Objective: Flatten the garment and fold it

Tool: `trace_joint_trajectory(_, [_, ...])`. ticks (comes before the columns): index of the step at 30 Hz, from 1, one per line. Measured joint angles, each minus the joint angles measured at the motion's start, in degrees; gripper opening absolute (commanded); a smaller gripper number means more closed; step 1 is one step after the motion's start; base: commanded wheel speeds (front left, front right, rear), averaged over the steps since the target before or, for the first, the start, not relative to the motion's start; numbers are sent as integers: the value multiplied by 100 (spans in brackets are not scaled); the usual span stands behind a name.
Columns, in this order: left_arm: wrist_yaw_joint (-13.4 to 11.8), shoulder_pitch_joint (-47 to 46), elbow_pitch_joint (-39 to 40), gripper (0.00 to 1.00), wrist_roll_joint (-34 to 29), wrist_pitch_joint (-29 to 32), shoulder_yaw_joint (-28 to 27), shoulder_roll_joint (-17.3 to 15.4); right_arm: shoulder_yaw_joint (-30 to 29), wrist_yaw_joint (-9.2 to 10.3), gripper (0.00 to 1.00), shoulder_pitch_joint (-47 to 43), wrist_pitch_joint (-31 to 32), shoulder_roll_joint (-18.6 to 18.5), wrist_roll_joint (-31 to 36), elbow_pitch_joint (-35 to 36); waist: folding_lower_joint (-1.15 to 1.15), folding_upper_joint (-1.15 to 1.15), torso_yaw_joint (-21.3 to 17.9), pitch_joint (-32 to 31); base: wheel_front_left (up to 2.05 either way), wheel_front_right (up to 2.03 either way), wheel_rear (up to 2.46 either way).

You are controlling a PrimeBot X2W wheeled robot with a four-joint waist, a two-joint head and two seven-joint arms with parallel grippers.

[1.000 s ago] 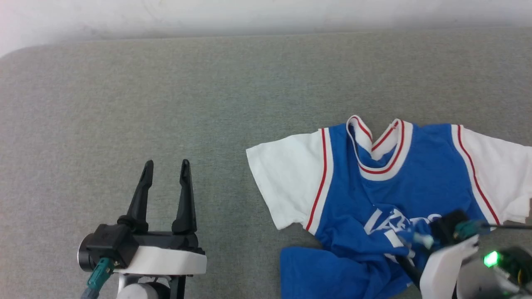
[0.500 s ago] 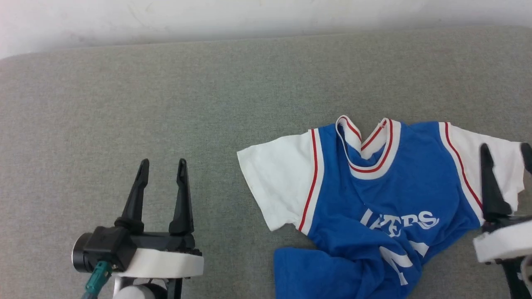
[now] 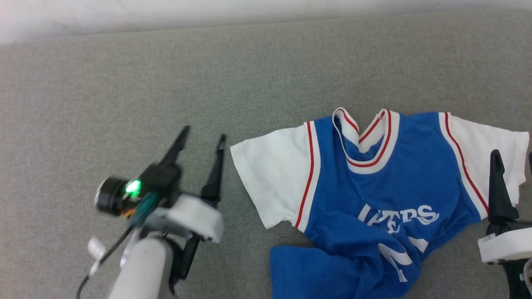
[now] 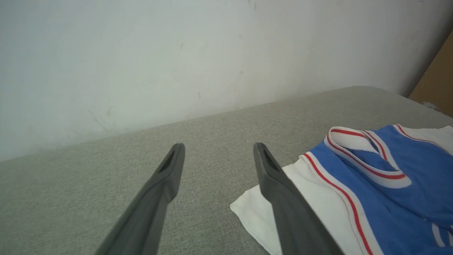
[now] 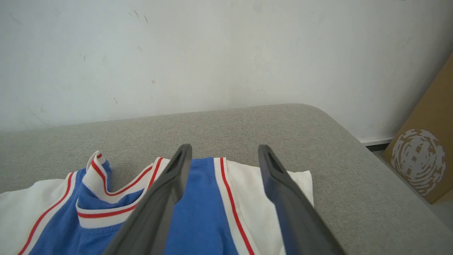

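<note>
The shirt lies sleeve-to-sleeve across the cushion, one white sleeve just right of the left claw, the other seemingly beneath the right claw; both claws gape wide, holding nothing.

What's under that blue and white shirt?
The shirt lies on a grey fabric surface. Whether anything else sits beneath it cannot be seen; its bunched lower part also hides some print.
</note>
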State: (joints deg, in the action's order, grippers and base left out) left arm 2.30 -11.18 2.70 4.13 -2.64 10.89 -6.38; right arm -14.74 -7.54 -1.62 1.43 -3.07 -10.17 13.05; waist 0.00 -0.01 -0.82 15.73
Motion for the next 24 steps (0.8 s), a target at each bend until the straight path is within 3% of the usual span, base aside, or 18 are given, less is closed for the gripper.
trace_joint_trajectory(4, [167,-567,-452,100,-65,1257,249,-70,43,0,100,33,26,-1,-2,-40,0,0,-1,115,0,0,0])
trace_joint_trajectory(10, [331,-1040,-809,100,45,2416,526,-108,113,0,100,53,62,1,-41,-102,0,0,-54,282,0,0,0])
trace_joint_trajectory(20, [421,-1291,-1265,100,182,3116,846,-328,205,0,100,139,56,1,-145,-270,0,0,-238,467,0,0,0])
trace_joint_trajectory(21, [421,-1343,-1287,91,226,3164,903,-333,207,0,100,140,56,1,-152,-287,0,1,-252,485,0,0,0])
trace_joint_trajectory(22, [422,-1390,-1295,35,267,3194,955,-343,210,0,100,141,56,1,-152,-293,-1,1,-263,503,0,0,0])
trace_joint_trajectory(23, [424,-1425,-1300,0,300,3195,1007,-355,211,0,100,143,56,1,-152,-298,-1,1,-271,522,0,0,0])
trace_joint_trajectory(24, [427,-1458,-1324,0,338,3207,1058,-365,211,0,100,146,55,1,-152,-305,0,1,-279,541,0,0,0])
